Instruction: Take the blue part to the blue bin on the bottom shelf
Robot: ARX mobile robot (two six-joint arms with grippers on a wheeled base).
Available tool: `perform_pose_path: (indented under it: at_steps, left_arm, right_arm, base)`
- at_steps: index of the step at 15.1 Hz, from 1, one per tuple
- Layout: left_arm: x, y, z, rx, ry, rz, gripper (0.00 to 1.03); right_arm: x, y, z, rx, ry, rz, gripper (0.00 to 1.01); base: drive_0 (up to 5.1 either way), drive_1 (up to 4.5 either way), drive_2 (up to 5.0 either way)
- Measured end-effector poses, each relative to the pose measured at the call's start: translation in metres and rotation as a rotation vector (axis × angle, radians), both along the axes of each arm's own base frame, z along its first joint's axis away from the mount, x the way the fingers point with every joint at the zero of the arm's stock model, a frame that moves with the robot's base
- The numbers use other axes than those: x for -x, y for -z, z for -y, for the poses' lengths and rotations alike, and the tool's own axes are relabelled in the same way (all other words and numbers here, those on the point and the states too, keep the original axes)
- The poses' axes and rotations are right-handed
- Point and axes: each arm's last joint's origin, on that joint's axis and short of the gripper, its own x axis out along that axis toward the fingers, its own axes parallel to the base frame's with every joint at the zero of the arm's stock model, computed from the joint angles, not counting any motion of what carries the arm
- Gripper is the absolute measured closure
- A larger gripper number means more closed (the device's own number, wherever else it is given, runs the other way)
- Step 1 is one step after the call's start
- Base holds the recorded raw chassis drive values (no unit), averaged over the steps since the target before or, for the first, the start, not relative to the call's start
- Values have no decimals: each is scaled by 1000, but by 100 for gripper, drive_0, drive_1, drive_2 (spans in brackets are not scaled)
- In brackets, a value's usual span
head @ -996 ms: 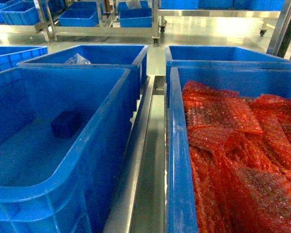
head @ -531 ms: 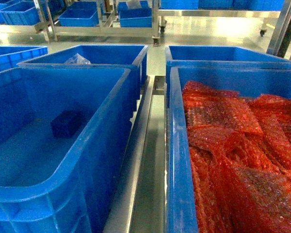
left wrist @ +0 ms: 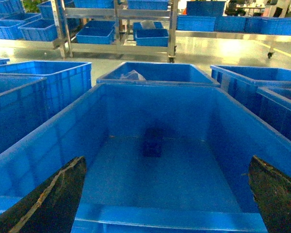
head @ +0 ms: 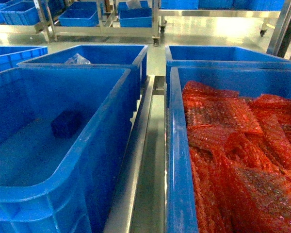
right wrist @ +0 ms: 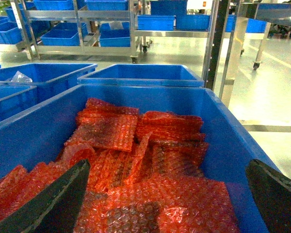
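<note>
The blue part [head: 65, 124] is a small dark navy block lying on the floor of the blue bin [head: 103, 138], the big crate at the left of the head view. In the left wrist view the blue part [left wrist: 153, 141] rests near the bin's far wall, beyond the near rim [left wrist: 169, 218]. My left gripper [left wrist: 167, 160] hovers open at that near rim, holding nothing and well short of the part. My right gripper [right wrist: 169, 162] hangs open and empty over red bubble wrap [right wrist: 136, 160]. Neither gripper shows in the head view. Flat steel rails of the shelf [head: 138, 165] run between the crates.
A like blue crate [head: 179, 160] full of red bubble wrap [head: 233, 145] stands at the right. Two more blue crates [head: 106, 56] sit behind, one holding clear plastic [head: 77, 59]. Steel racks with small blue bins [head: 80, 18] line the far floor. An upright post [right wrist: 211, 43] rises at the right.
</note>
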Motion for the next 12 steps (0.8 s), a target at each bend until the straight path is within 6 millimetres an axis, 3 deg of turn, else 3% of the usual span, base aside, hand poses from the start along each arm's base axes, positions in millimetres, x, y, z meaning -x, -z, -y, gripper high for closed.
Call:
perform_pose_path:
  at_steps: [12]
  left_arm:
    - [0,0,0,0,0,0,5]
  right_arm:
    - [0,0,0,0,0,0,3]
  base:
    - [0,0,0]
